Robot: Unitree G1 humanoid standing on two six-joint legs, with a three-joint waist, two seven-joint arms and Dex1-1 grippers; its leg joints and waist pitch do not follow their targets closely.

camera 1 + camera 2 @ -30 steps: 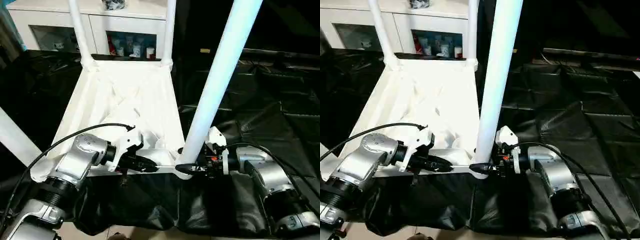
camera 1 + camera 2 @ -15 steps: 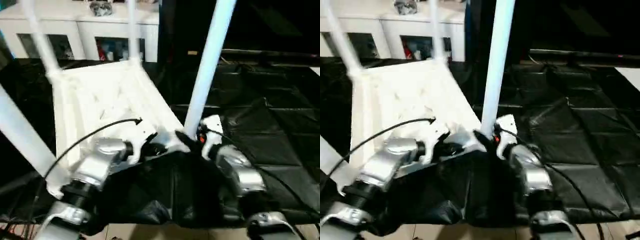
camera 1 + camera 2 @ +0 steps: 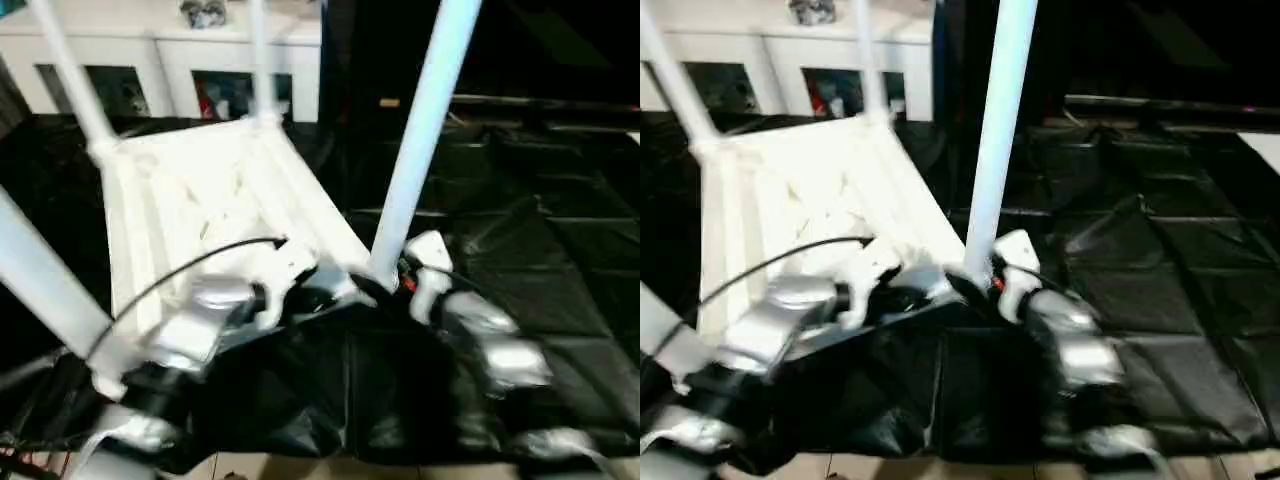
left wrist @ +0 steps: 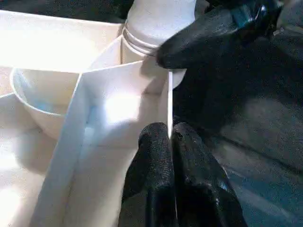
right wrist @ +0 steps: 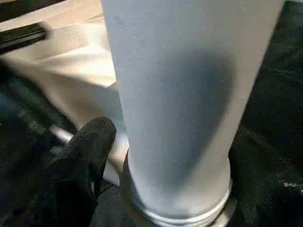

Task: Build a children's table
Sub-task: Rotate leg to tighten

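The children's table lies upside down on a black sheet, its white ribbed tabletop [image 3: 200, 190] facing up. White legs stand in its corner sockets: far left [image 3: 70, 80], far right [image 3: 258, 60], near left [image 3: 45, 275] and near right [image 3: 420, 130]. My left gripper [image 4: 169, 142] is shut on the thin front rim wall beside the near right socket. My right gripper [image 3: 385, 285] sits open around the base of the near right leg [image 5: 180, 94]. One black finger [image 5: 85, 161] stands just off the leg's side; the other is hidden behind the leg.
A white glass-fronted cabinet [image 3: 180, 60] stands behind the tabletop. The crinkled black sheet [image 3: 540, 220] covers the floor to the right and bunches up under my forearms. A black cable [image 3: 180, 270] arcs over my left wrist.
The tabletop has been turned on the sheet, with its near right corner toward the middle. Both grippers stay at that corner; the left is still shut on the rim.
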